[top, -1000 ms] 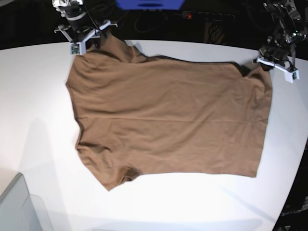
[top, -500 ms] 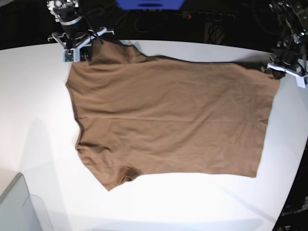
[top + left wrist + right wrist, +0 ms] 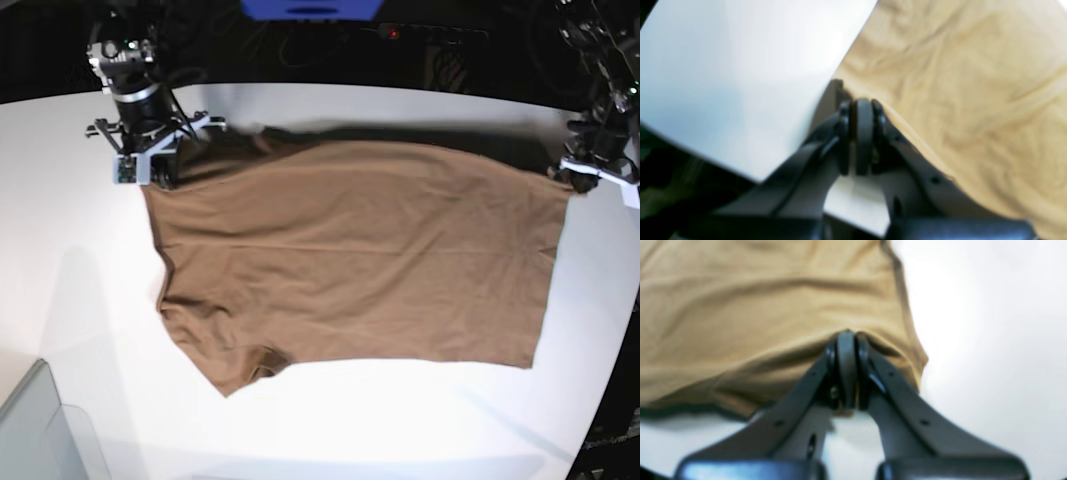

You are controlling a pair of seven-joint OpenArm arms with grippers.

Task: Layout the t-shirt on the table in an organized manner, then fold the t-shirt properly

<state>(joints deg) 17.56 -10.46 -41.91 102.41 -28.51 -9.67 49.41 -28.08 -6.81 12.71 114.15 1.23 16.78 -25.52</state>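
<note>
The tan-brown t-shirt point(image 3: 350, 260) lies spread on the white table point(image 3: 400, 420), its far edge lifted and stretched between both arms. In the base view my right gripper point(image 3: 150, 165) at the far left is shut on the shirt's far-left corner. The right wrist view shows its closed jaws pinching a fold of the cloth point(image 3: 756, 306) at the right gripper point(image 3: 846, 340). My left gripper point(image 3: 578, 178) at the far right is shut on the shirt's far-right corner. The left wrist view shows the left gripper point(image 3: 862, 110) closed at the edge of the t-shirt point(image 3: 973, 83).
A grey translucent bin point(image 3: 35, 430) sits at the near left corner. Beyond the table's far edge lie dark clutter, cables and a blue object point(image 3: 310, 8). The table's curved edge point(image 3: 612, 340) runs close behind the shirt's right side.
My right gripper has shut on the far-left corner and moved left and nearer, drawing the cloth with it. My left gripper moved right, pulling the far edge taut.
</note>
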